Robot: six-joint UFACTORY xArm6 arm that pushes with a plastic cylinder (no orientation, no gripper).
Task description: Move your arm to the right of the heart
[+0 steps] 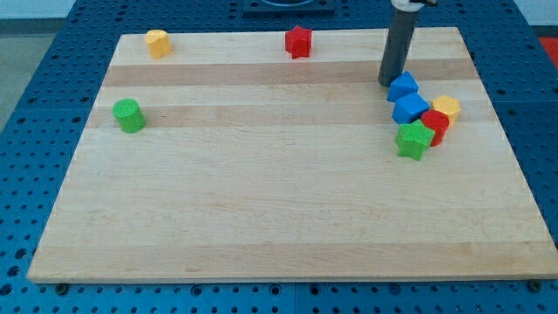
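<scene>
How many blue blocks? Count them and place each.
2, both in the cluster at the view's right: one blue block beside my tip, the other blue block just below it. None seems hidden.

Wooden bench [288, 235]: yellow block [157, 43] top left; red star [298, 41] top centre; green cylinder [129, 115] left; right cluster touching: two blue blocks [402, 85] [409, 107], yellow hexagon [446, 108], red block [435, 124], green star [414, 139]; my tip [389, 82] just left of upper blue block

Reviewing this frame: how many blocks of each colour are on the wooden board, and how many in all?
Yellow: 2, a heart-like block and a hexagonal block
Red: 2, a star and a cylinder
Green: 2, a cylinder and a star
Blue: 2
Total: 8
</scene>
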